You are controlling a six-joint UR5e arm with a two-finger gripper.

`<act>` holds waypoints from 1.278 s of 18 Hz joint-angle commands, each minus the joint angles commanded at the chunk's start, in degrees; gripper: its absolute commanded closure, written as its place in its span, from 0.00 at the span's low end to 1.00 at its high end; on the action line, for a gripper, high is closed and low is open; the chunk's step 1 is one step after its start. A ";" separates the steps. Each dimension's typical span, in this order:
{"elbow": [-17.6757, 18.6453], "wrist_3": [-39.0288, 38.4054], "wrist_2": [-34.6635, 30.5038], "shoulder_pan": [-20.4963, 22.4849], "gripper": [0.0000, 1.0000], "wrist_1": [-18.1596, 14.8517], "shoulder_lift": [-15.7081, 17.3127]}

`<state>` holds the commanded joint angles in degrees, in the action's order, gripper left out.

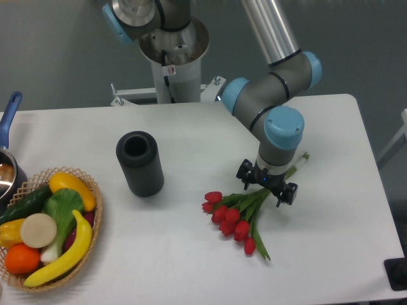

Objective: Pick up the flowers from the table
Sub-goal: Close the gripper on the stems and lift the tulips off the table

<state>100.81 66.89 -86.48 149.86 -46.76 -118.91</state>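
End effector, grip state untellable, is hovering over flowers at the worktop's four o'clock; thin stems risk slipping.

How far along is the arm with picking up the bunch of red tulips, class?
Done: the two-finger gripper has reached the green stems of the bunch of red tulips. In hand: it sits low over the stems; whether it has closed is unclear. Left: lifting, since the tulips lie flat on the white table.
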 joint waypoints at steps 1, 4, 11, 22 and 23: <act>0.00 -0.53 0.00 -0.09 0.32 0.00 -0.44; -0.18 -0.80 -0.09 -0.44 0.78 0.00 -0.79; -2.28 -4.22 0.53 0.08 1.00 -0.17 1.75; -16.60 -4.22 0.35 3.07 1.00 -14.84 4.13; -17.92 -3.96 0.35 3.07 1.00 -16.51 4.04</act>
<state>82.89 62.93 -86.13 152.93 -63.26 -114.87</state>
